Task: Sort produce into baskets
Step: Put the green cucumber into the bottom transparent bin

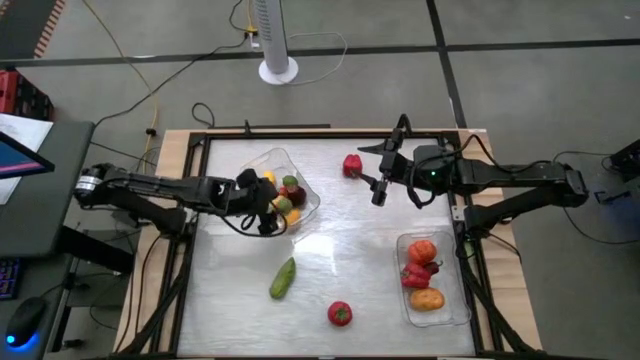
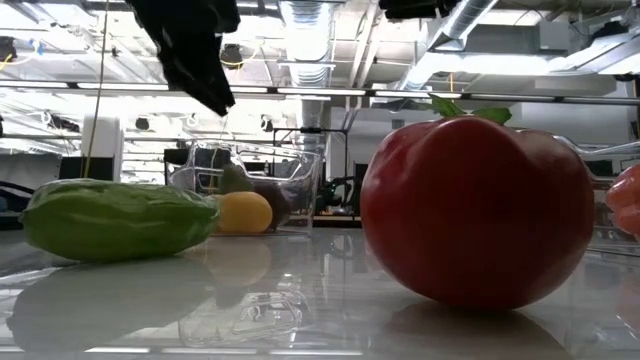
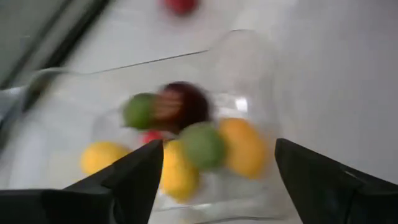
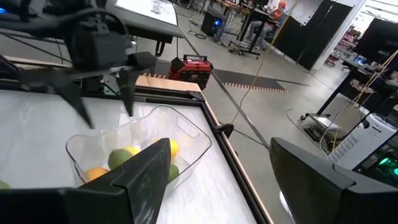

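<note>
White worktop (image 1: 330, 250) carries 2 clear baskets. From above, the left end effector (image 1: 268, 208) hangs released over the left basket (image 1: 300, 212); its wrist view shows limes (image 3: 202, 144) and yellow pieces (image 3: 177, 174) inside. The right end effector (image 1: 372, 172) is released beside a red pepper (image 1: 352, 165).

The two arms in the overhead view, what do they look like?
Both arms are dark, nearly black, built of slim jointed segments. The left arm has a silvery collar near its base and black cable looping beside its gripper. The right arm shows a small green light near the wrist. The right gripper ends in two thin dark fingers.
</note>
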Motion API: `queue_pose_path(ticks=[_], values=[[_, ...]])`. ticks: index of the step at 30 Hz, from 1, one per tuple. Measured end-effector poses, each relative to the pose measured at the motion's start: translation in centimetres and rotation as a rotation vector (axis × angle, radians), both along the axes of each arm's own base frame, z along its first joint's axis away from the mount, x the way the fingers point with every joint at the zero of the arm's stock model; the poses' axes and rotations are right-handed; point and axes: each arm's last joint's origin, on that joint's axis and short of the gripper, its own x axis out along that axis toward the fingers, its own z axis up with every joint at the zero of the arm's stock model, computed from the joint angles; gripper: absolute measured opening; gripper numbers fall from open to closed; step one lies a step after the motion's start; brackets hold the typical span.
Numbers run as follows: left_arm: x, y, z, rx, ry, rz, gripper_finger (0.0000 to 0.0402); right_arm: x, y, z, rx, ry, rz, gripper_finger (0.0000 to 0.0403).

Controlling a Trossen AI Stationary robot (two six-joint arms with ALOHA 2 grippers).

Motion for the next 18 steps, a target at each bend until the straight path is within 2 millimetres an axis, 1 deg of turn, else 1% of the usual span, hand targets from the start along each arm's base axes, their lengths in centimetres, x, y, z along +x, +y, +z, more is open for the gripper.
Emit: queue_pose_path(ticks=[3, 6, 8, 10, 12, 15, 18], values=[[0.3, -1.6, 0.5, -0.1, -0.031, -0.125, 0.0302, 0.0, 0.0, 0.0, 0.0, 0.004, 0.0, 0.0299], [0.7, -4.5, 0.6, -0.163, -0.085, -0.234, 0.0296, 0.0, 0.0, 0.0, -0.002, 0.004, 0.0, 0.0299], [0.9, -6.6, 0.1, -0.171, -0.077, -0.294, 0.029, 0.0, 0.0, 0.0, -0.002, 0.004, 0.0, 0.0299], [1.1, -8.4, -0.7, -0.182, -0.06, -0.322, 0.0284, 0.0, 0.0, 0.0, 0.0, 0.002, 0.0, 0.0299], [1.2, -9.8, -1.9, -0.215, -0.012, -0.317, 0.0279, 0.0, 0.0, 0.0, 0.005, 0.0, -0.001, 0.0299], [1.9, -11.4, -4.3, -0.289, 0.084, -0.294, 0.0277, 0.0, 0.0, 0.0, 0.014, -0.004, -0.003, 0.0299], [2.7, -12.3, -6.7, -0.341, 0.172, -0.281, 0.0276, 0.0, 0.0, 0.0, 0.015, -0.004, -0.003, 0.0299]])
